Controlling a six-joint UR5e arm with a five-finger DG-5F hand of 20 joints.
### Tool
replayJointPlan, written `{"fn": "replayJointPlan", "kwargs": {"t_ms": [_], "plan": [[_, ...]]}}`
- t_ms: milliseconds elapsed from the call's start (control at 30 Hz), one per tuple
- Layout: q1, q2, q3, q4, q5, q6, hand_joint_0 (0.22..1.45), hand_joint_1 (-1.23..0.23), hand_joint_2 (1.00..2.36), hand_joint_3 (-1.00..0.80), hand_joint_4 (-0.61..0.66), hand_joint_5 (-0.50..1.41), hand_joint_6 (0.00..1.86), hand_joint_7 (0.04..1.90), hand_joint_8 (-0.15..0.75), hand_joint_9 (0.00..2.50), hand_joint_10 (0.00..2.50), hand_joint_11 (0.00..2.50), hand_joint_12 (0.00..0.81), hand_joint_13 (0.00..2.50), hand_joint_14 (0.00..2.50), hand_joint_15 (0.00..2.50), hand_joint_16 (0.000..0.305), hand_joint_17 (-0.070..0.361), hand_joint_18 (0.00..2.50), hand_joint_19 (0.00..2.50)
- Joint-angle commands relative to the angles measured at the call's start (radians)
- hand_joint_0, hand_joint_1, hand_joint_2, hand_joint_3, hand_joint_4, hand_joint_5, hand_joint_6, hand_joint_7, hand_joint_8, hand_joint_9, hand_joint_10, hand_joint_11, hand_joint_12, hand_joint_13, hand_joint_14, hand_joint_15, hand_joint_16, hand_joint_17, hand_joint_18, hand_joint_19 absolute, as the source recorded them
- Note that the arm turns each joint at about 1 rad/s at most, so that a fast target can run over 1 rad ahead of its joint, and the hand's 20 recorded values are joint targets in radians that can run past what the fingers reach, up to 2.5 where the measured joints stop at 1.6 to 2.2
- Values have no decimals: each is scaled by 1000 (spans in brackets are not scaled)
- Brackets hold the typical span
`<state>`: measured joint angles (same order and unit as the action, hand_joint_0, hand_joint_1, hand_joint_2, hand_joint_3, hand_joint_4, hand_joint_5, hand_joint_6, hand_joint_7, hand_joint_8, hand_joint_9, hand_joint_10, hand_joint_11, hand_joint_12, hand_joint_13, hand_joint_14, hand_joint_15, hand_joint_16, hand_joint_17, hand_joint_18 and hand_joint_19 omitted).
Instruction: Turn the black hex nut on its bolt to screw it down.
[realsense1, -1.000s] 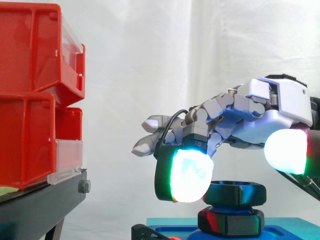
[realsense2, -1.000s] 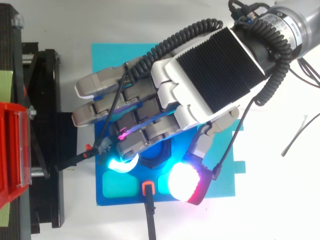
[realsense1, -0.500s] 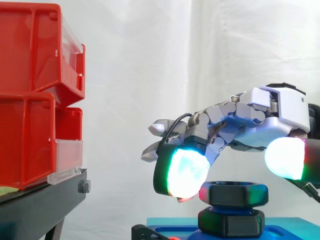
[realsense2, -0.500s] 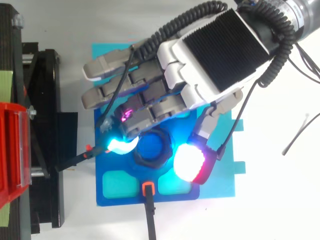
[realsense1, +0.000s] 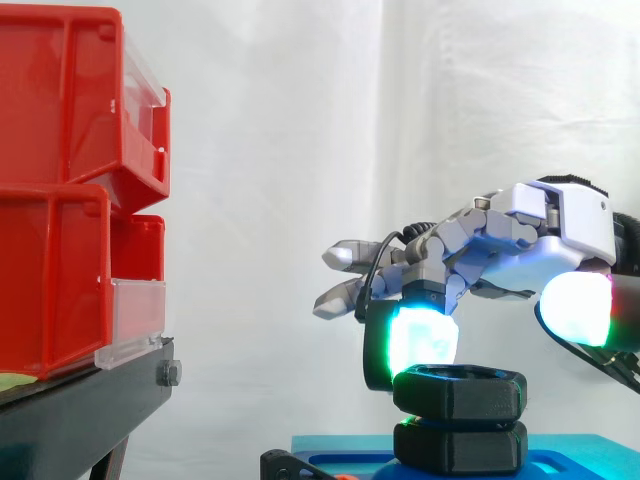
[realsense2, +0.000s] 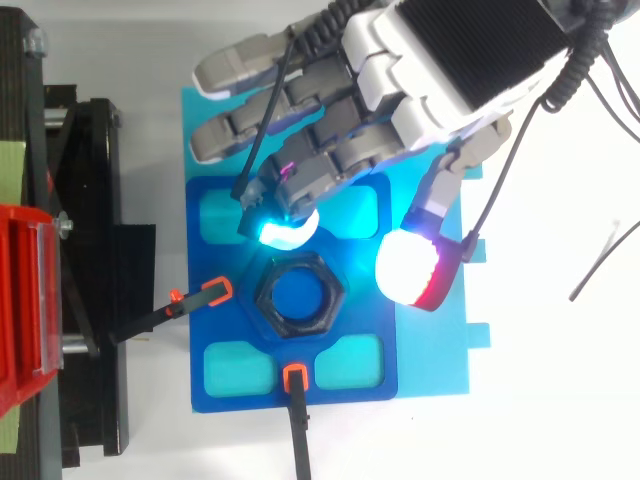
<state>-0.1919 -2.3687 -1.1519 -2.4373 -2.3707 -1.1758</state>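
Clock centred on black hex nut (realsense2: 298, 298), top view.
- 12 to 2 o'clock: robot hand (realsense2: 470, 45) blocks; cyan fingertip (realsense2: 282, 228) just beside nut, thumb pad (realsense2: 410, 270) near, neither touching.
- 9 o'clock: orange-tipped clamp (realsense2: 205, 295) near nut; farther out, black stand (realsense2: 95, 250) and red bins (realsense1: 60, 200).
- 6 o'clock: second clamp (realsense2: 293, 377).
- 3 to 5 o'clock: open over blue fixture plate (realsense2: 372, 318) and white bench (realsense2: 560, 400).
- Straight above nut: free air.

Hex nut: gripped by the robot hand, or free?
Free. In the top view blue base shows between the black hex nut and the robot hand's glowing pads.
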Motion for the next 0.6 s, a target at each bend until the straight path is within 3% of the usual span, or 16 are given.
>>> {"fn": "replayJointPlan", "kwargs": {"t_ms": [0,100,200,433,567], "plan": [[-7,0,1,29,-12,36,519,-360,1000,-500,193,-109,800,934,258,866,11,326,293,446,4,96,31,69,89,65],[3,0,34,44,-5,136,509,-355,1000,-500,199,-106,728,959,258,845,13,318,297,441,3,95,32,72,83,69],[12,0,40,52,2,165,505,-353,1000,-500,194,-104,674,1021,255,833,11,315,298,437,1,93,32,73,79,72],[40,0,40,63,19,108,503,-354,1000,-500,218,-80,503,1246,254,817,11,310,300,425,3,92,33,75,72,67],[57,0,40,52,39,104,503,-352,1000,-500,230,-88,501,1189,251,806,11,308,298,421,3,92,33,75,70,69]]}}
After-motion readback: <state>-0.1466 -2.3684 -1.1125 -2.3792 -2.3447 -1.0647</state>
